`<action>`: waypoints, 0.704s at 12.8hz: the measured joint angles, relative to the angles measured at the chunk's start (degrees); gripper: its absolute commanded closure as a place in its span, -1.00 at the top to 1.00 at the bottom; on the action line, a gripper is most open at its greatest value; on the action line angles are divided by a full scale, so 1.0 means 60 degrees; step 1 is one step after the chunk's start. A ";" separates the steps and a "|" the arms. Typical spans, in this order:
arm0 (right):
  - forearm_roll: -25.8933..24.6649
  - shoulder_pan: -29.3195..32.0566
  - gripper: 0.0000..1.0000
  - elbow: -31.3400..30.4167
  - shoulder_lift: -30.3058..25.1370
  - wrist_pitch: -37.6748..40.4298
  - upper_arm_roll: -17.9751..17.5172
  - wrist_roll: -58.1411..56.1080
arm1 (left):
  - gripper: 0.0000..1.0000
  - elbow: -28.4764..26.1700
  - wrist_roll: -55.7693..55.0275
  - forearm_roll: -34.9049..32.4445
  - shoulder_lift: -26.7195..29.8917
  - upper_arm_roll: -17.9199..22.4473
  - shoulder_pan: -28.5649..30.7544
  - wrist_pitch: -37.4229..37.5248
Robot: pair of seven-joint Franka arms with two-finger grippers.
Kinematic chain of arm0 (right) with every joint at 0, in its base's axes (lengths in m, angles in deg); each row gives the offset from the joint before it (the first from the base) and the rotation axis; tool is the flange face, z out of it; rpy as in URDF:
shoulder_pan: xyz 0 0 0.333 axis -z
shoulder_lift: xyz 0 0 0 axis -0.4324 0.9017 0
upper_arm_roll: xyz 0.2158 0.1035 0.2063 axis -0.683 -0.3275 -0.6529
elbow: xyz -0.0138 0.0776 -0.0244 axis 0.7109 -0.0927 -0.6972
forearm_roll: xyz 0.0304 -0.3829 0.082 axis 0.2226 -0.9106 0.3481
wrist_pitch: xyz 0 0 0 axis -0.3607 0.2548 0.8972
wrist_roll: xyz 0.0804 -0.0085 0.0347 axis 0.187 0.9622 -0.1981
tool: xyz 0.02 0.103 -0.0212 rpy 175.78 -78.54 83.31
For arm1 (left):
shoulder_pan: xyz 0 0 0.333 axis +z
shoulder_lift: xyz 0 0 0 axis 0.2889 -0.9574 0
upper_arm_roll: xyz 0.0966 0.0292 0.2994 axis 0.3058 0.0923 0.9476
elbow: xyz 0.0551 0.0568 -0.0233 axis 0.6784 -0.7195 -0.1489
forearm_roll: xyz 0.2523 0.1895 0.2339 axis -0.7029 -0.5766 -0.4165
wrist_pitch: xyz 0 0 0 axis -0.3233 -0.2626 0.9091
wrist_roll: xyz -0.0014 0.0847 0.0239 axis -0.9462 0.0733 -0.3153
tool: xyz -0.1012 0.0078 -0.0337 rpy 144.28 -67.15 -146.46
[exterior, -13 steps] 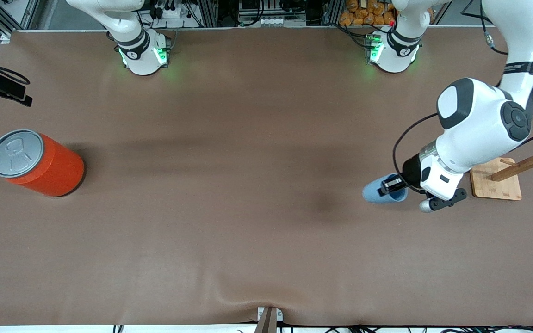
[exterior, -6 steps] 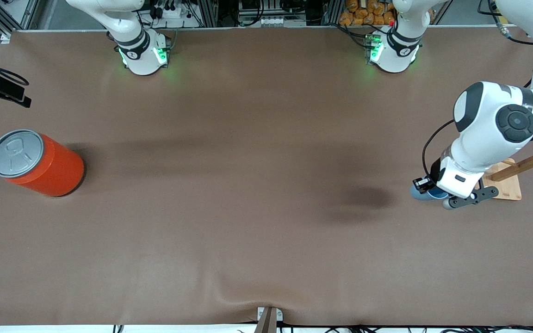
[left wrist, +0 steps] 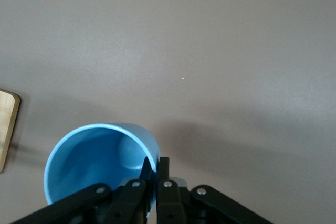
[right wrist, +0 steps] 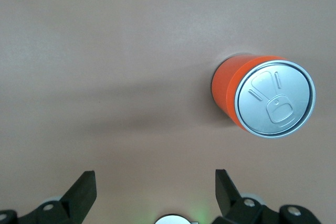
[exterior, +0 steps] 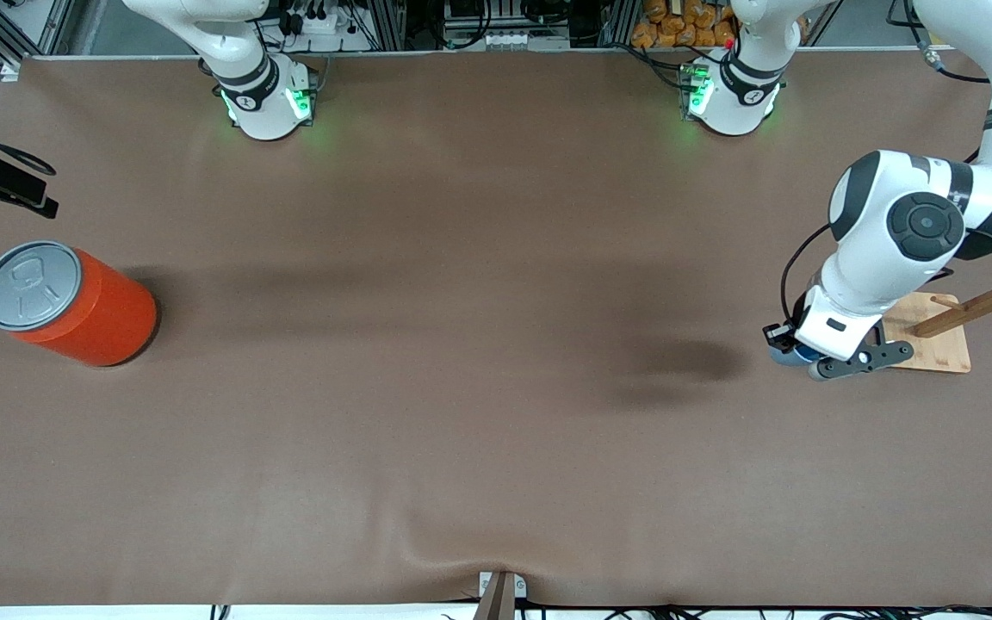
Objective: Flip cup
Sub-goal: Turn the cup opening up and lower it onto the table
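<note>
The light-blue cup (exterior: 784,356) is at the left arm's end of the table, beside the wooden board, mostly hidden under the left wrist. In the left wrist view the cup (left wrist: 89,161) shows its open mouth toward the camera. My left gripper (left wrist: 156,163) is shut on the cup's rim wall, one finger inside and one outside; it also shows in the front view (exterior: 778,336). The cup's base hangs clear of the table. My right gripper (right wrist: 155,182) is open and empty, held high near the orange-red can, where the arm waits.
The orange-red can with a grey lid (exterior: 74,306) stands at the right arm's end of the table; it also shows in the right wrist view (right wrist: 262,95). A wooden board with a peg rack (exterior: 926,344) stands right beside the cup; its edge shows in the left wrist view (left wrist: 6,124).
My left gripper carried the cup toward the left arm's end of the table, up beside the wooden board. The cup turned from lying tilted to mouth-up under the wrist.
</note>
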 measured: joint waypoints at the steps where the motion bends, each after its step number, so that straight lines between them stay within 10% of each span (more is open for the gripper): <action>1: 0.0000 0.0000 1.00 0.0002 0.0000 -0.0010 0.0000 0.0000 | -1.00 -0.0130 -0.0353 -0.0051 0.0129 -0.0101 -0.0033 -0.0152; 9: -0.0007 0.0001 1.00 0.0009 0.0000 -0.0027 0.0010 0.0000 | -1.00 -0.1934 -0.3183 -0.1519 0.0155 -0.0368 -0.0267 -0.2216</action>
